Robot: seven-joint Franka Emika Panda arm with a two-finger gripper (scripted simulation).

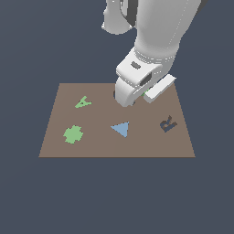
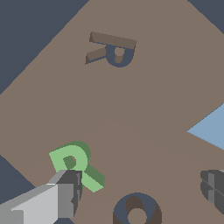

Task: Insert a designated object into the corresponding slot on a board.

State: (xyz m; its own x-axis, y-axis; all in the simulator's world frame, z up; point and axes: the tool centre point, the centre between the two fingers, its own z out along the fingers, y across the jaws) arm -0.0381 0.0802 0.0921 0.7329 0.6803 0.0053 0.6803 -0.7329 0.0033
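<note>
Presently the brown board lies flat on a dark slate-blue ground, a matte rectangular slab with no visible grain. In the exterior view the white, smooth-shelled arm descends over the board's far edge, and its gripper sits low there, hiding what is beneath it.

The wrist view shows the light-green R block, a chunky extruded letter with a rounded bowl and a slanted leg, resting on the board near one edge. One grey finger, blocky and faceted with a darker ribbed pad, stands just beside the block's stem, at or close to contact; the other finger is well apart at the opposite side of the picture. The jaws are spread wide and pinch nothing.

The R-shaped slot is a recess cut into the board, its walls brown and its floor dark grey-blue. It lies well apart from the green R block, across a bare stretch of board. In the exterior view the same slot appears as a dark letter near the exterior view's right edge of the board.

A dark ring-shaped recess lies between the two fingers, near the green R block. A flat blue triangle sits near the board's middle. A green letter A and a green clover-like cross with lobed edges occupy the exterior view's left side.
</note>
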